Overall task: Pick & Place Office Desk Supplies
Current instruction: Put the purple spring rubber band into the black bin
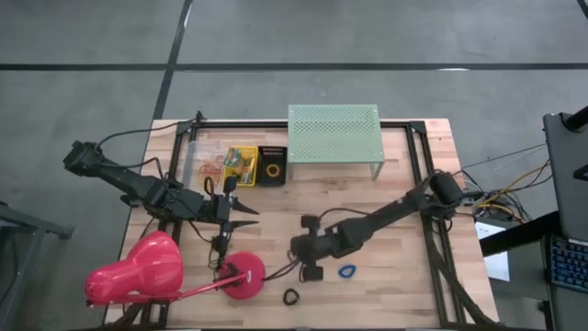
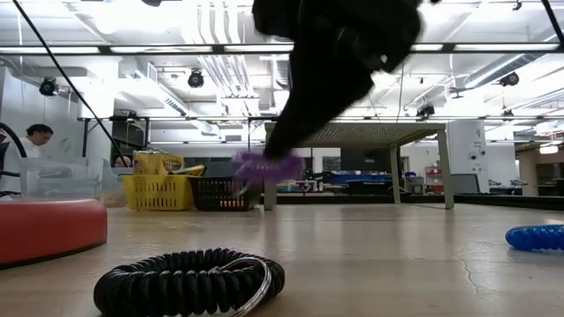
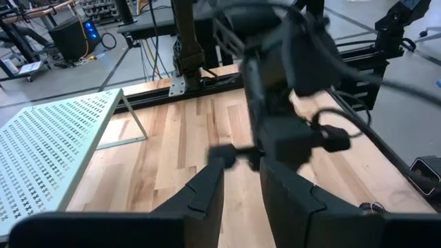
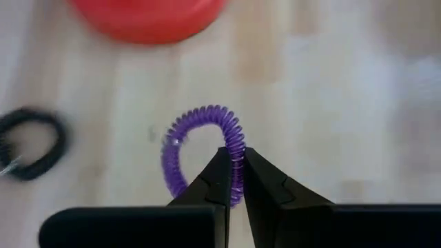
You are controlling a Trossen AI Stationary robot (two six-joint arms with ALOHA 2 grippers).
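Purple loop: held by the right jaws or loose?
Held: the right gripper is shut on the purple loop, lifted off the table.

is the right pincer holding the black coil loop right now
No, the right pincer is shut on the purple coil loop; the black coil loop lies apart on the table.

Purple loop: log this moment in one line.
right gripper: shut on purple loop, lifted off table | left gripper: idle, part open | black loop, blue loop: on table

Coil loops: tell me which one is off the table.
The purple coil loop, pinched in the right gripper fingers and hanging above the wood. The black loop and the blue loop lie flat on the table.
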